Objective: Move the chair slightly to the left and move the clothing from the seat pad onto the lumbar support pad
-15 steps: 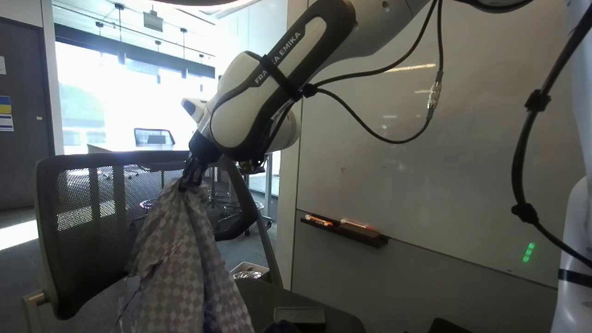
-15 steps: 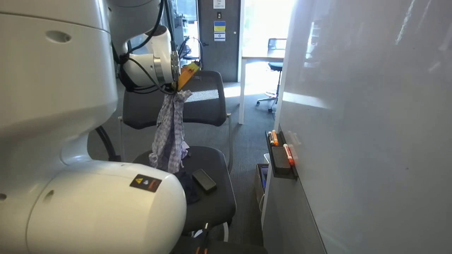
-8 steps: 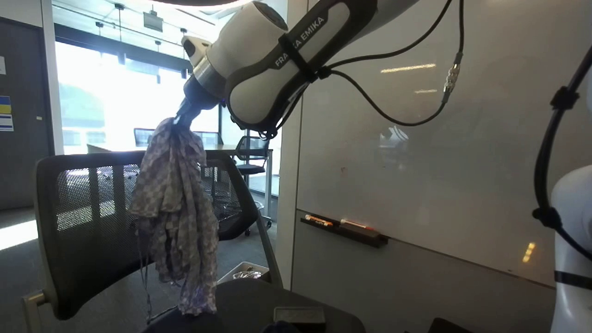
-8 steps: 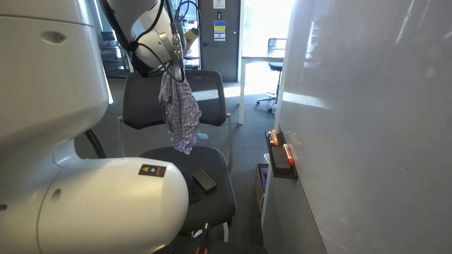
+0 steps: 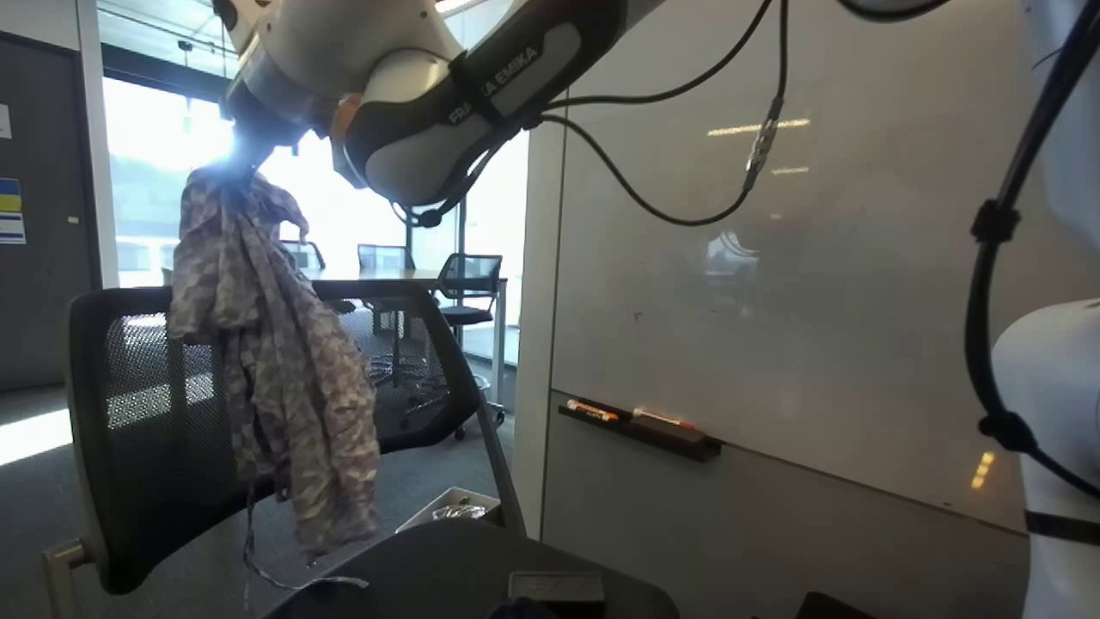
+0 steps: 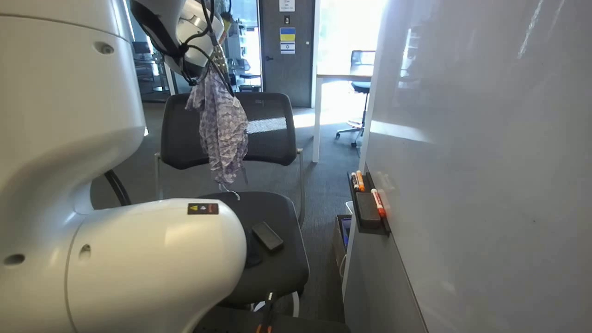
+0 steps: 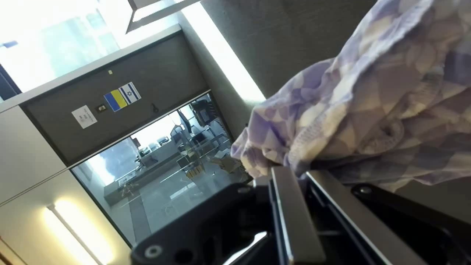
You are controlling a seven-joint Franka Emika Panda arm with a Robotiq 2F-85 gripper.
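Observation:
A patterned purple-grey piece of clothing [image 5: 279, 370] hangs from my gripper [image 5: 236, 168] in front of the chair's dark mesh backrest [image 5: 137, 430]. It also shows in an exterior view [image 6: 225, 132] and fills the right of the wrist view [image 7: 360, 110]. My gripper [image 7: 296, 173] is shut on a bunched fold, above the backrest's top edge. Its fingers are hidden by the arm and cables in an exterior view. The clothing's lower end hangs above the black seat pad [image 6: 282, 270]; a thin drawstring dangles down to about the seat's back edge. No separate lumbar pad can be told apart.
A dark block [image 6: 267, 236] and a dark item [image 6: 252, 252] lie on the seat. A whiteboard [image 5: 773, 301] with a marker tray [image 6: 368, 210] stands beside the chair. A box [image 6: 341, 238] is on the floor below it. A table [image 6: 344, 76] and other chairs are behind.
My gripper has risen from near the backrest's top edge and moved left in both exterior views. The clothing has lifted clear of the seat with it. The chair has not moved.

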